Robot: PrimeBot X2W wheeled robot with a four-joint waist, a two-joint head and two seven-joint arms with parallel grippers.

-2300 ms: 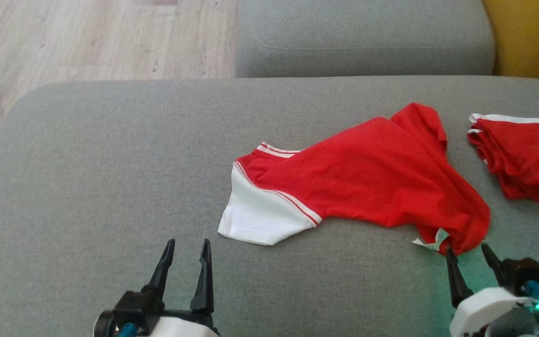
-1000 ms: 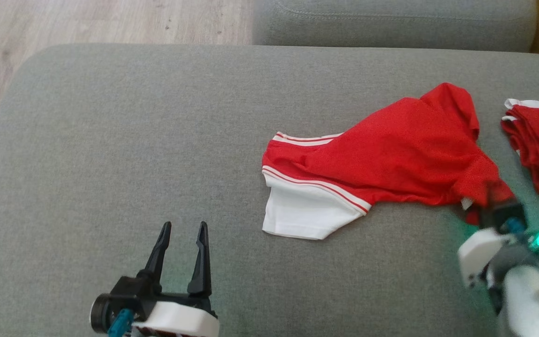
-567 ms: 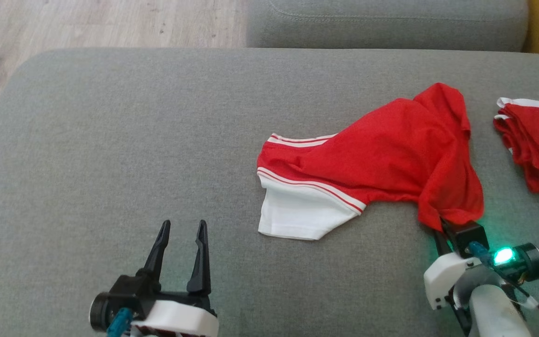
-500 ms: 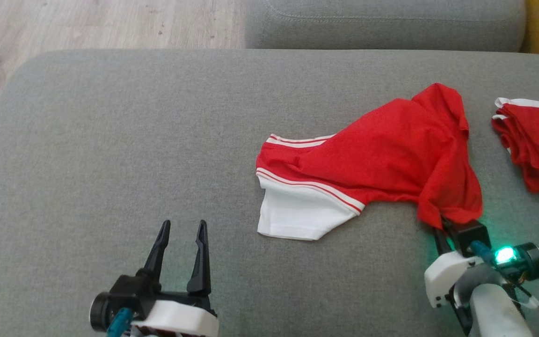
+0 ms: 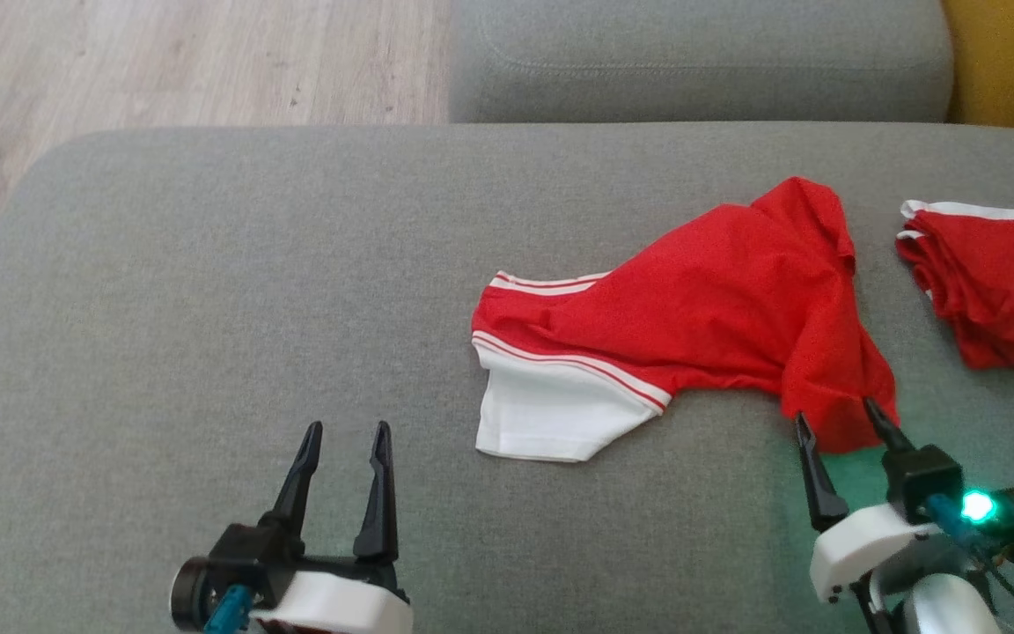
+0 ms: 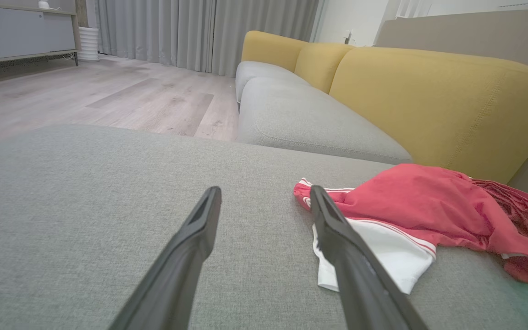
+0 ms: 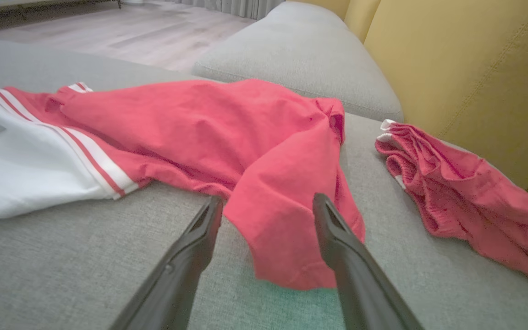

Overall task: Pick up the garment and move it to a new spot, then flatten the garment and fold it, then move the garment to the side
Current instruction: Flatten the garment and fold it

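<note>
Lying rumpled on the grey cushion, the red-and-white T-shirt has its red corner between the spread fingers of the right pincer, which is released and grips nothing. The white sleeve lies well off to that pincer's left. The left pincer is released too, over bare cushion. I'd judge the T-shirt set at its spot, with flattening, folding and the move aside all left. A folded red garment sits near the right pincer's right. Open cushion runs leftward to a rounded edge above the wood floor.
</note>
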